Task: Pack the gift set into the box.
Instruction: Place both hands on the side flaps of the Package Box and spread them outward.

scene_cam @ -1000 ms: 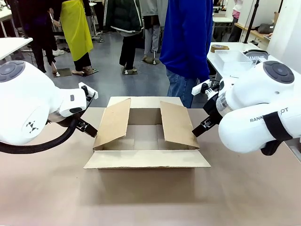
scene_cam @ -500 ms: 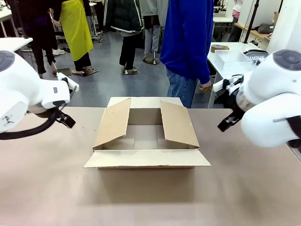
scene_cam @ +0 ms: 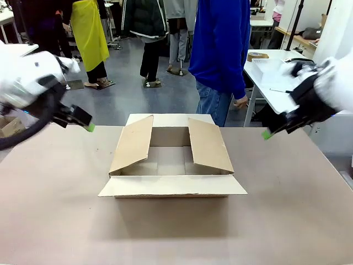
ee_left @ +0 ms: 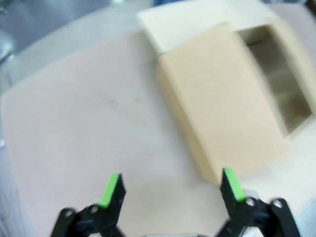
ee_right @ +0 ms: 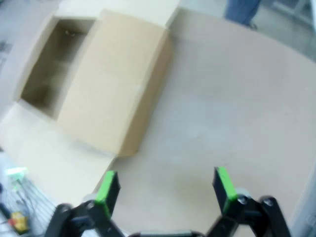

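**Cardboard box (scene_cam: 172,186) open mid-table, both grippers empty**

The brown box sits in the middle of the table (scene_cam: 287,221). Its two side flaps (scene_cam: 208,144) lean in over the opening, and the near and far flaps lie spread flat. The left gripper (ee_left: 171,185) hangs above the table off the box's left side, jaws spread wide and holding nothing. The right gripper (ee_right: 164,185) does the same off the right side. A person (scene_cam: 219,44) in a blue top stands at the far edge.

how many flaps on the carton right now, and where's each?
4. The far flap and near flap lie folded outward. The left flap and right flap slant in over the opening of the box. None look hidden.
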Available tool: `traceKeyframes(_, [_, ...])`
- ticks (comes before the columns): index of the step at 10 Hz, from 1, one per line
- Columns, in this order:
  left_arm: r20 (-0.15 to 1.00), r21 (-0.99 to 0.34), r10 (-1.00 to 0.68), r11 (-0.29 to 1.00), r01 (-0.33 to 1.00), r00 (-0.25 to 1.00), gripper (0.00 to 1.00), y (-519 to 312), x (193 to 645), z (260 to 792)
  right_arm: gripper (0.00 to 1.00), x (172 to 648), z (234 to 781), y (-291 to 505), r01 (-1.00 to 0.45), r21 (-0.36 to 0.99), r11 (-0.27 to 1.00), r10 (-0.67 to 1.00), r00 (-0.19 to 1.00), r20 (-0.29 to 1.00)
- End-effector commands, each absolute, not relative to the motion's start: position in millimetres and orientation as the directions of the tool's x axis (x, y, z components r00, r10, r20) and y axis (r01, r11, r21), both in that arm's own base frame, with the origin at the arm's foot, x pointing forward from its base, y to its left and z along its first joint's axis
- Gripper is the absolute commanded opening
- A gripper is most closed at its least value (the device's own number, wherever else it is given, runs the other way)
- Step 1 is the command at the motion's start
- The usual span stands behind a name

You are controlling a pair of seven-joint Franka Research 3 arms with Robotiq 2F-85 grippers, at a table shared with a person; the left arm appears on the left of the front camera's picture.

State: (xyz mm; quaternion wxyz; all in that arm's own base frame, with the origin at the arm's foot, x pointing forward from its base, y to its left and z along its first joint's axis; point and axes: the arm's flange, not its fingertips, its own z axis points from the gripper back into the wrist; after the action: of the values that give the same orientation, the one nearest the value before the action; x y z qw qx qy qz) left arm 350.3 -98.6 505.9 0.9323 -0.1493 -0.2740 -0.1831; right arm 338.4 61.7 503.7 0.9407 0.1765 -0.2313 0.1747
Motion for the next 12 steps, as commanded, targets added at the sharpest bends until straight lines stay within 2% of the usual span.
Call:
traceKeyframes(1, [0.605,-0.408,-0.204,0.751,0.519,0.77,1.0,-2.0,245.7,499.9,1.0,275.1,532.6,-20.7,-0.299,0.63,0.717,-0.062,0.873,0.484])
traceKeyframes(3, [0.637,-0.643,0.105,0.62,0.451,0.764,1.0,76.6,215.2,502.2,1.0,249.8,527.0,-91.9,-0.22,0.807,0.548,-0.281,0.861,0.424])
traceKeyframes(4, [0.619,-0.737,0.301,0.542,0.405,0.725,1.0,116.7,199.6,493.1,1.0,243.5,509.1,-121.7,-0.156,0.85,0.503,-0.36,0.856,0.37])
traceKeyframes(6, [0.532,-0.839,0.513,0.427,0.336,0.674,1.0,170.3,180.2,452.4,1.0,239.4,462.7,-160.2,-0.041,0.907,0.419,-0.446,0.861,0.245])
traceKeyframes(7, [0.475,-0.874,0.572,0.398,0.28,0.669,1.0,179.2,185.9,432.0,1.0,240.6,455.2,-174.1,0.0,0.92,0.393,-0.503,0.837,0.215])
traceKeyframes(8, [0.43,-0.891,0.594,0.402,0.212,0.68,1.0,179.0,197.6,415.7,1.0,241.7,458.2,-175.8,0.014,0.889,0.458,-0.528,0.809,0.259])
traceKeyframes(9, [0.508,-0.851,0.528,0.43,0.301,0.681,1.0,242.8,181.1,503.6,1.0,233.3,478.7,-197.8,-0.002,0.909,0.416,-0.483,0.847,0.223])
traceKeyframes(12, [0.508,-0.851,0.528,0.43,0.301,0.681,1.0,242.8,181.1,503.6,1.0,233.3,478.7,-197.8,-0.002,0.909,0.416,-0.483,0.847,0.223])
